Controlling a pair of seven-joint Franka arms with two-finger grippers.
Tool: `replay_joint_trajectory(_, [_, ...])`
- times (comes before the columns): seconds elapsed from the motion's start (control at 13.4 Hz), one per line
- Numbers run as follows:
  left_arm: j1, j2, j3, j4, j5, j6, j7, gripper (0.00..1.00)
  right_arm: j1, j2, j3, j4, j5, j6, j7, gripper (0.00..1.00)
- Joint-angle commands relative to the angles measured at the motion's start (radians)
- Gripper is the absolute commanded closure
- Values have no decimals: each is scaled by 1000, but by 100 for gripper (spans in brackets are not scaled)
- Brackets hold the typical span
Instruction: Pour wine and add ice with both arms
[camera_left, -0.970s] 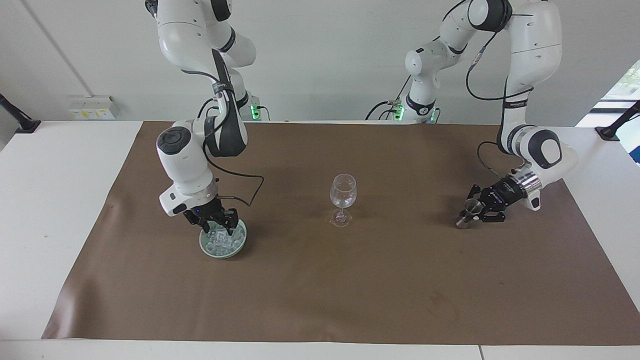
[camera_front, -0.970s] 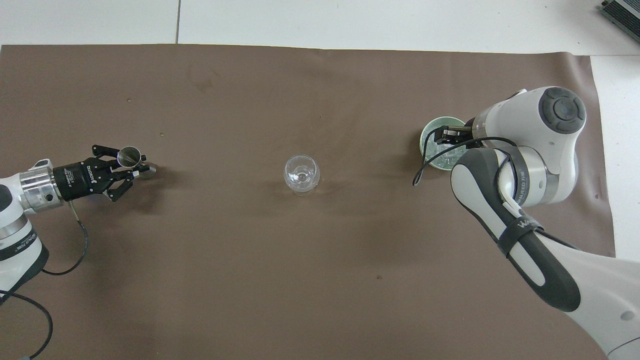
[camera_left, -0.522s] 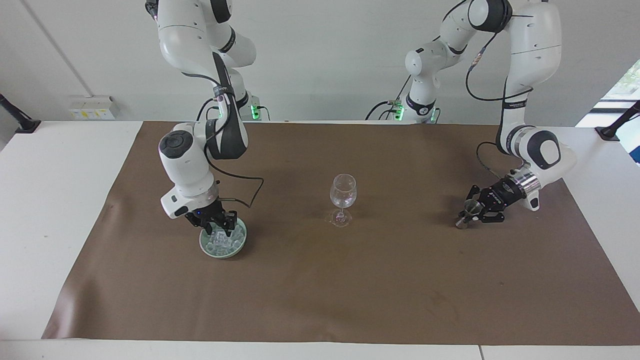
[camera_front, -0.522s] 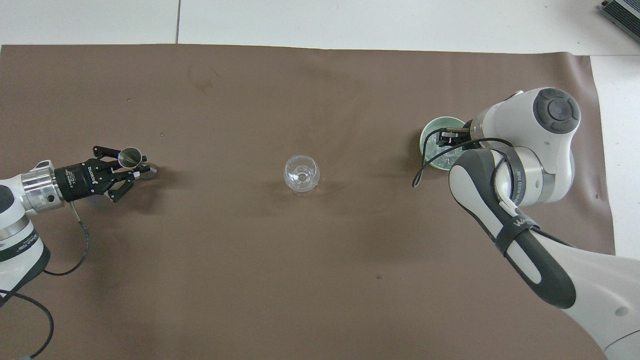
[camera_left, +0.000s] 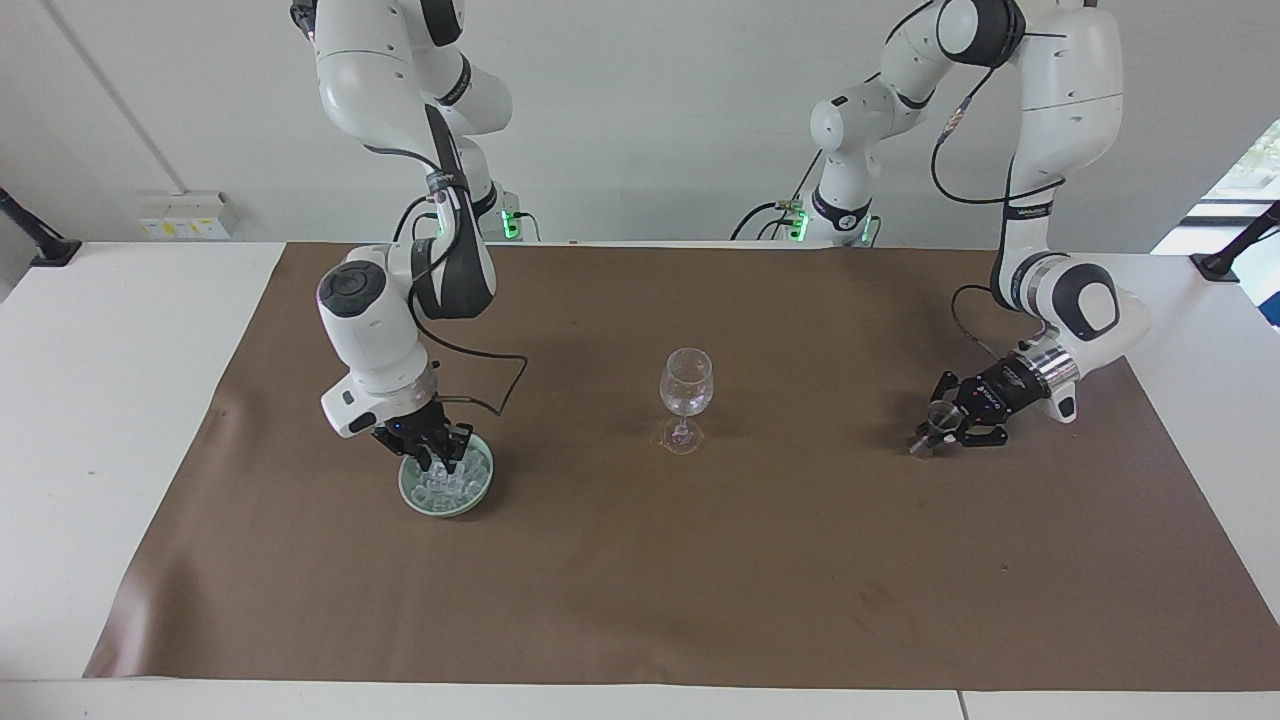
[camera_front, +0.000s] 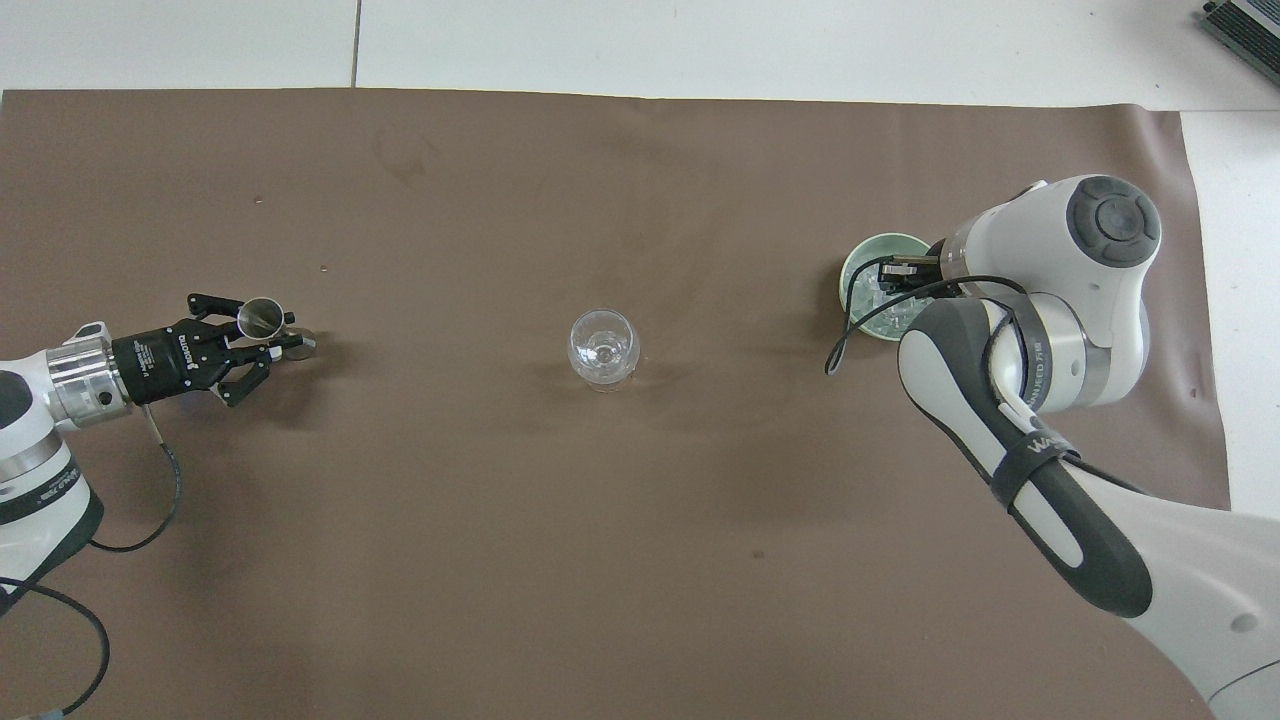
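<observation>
Reaches steeply down with right hand (camera_left: 440, 462) into ice (camera_left: 452, 486) heaped in green dish (camera_left: 412, 497) toward right arm's table (camera_left: 100, 400) end, grip unreadable; stretches low with left hand (camera_left: 943, 427), pinching metal jigger (camera_front: 260, 318).

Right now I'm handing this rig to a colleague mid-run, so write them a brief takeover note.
Right gripper: down in the dish among the ice, toward the right arm's end of the mat; grip not clear.
Left gripper: at the jigger, low at the left arm's end of the mat; grip not clear.
Glass: upright mid-mat, between the dish and the jigger.
Done: no ice in the glass, no wine that I can see.
Left: carry ice to the glass, pour from the jigger.
</observation>
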Motion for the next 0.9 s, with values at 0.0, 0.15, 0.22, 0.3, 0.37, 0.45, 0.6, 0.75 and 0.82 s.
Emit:
replay_joint_trajectory(0.0, [3,-3,-2,-14,-25,11,20,55,-1,13,4,18,-26,10,30,77])
replay_joint_trajectory(0.15, [8,-3,-2,-14,-25,9,20,47,-3,15,4,18,-38,10,30,82])
replay_joint_trajectory(0.22, [9,-3,-2,-12,-25,9,20,41,-1,13,4,18,-38,8,29,87])
replay_joint_trajectory(0.3, [11,-4,-2,-12,-25,9,20,37,-3,13,4,18,-40,8,30,90])
replay_joint_trajectory(0.37, [12,-3,-2,-12,-23,8,20,33,-3,13,4,18,-44,5,29,96])
replay_joint_trajectory(0.45, [12,-3,0,-12,-23,7,20,25,-3,13,4,20,-50,2,30,100])
replay_joint_trajectory(0.6, [12,-3,1,-10,-19,4,20,0,-1,9,4,41,-52,-13,38,100])
replay_joint_trajectory(0.75, [17,-4,3,-9,-9,3,20,0,3,-22,7,84,-49,-86,82,100])
replay_joint_trajectory(0.82, [19,-4,3,-7,-6,1,21,0,7,-37,8,108,-37,-128,94,100])
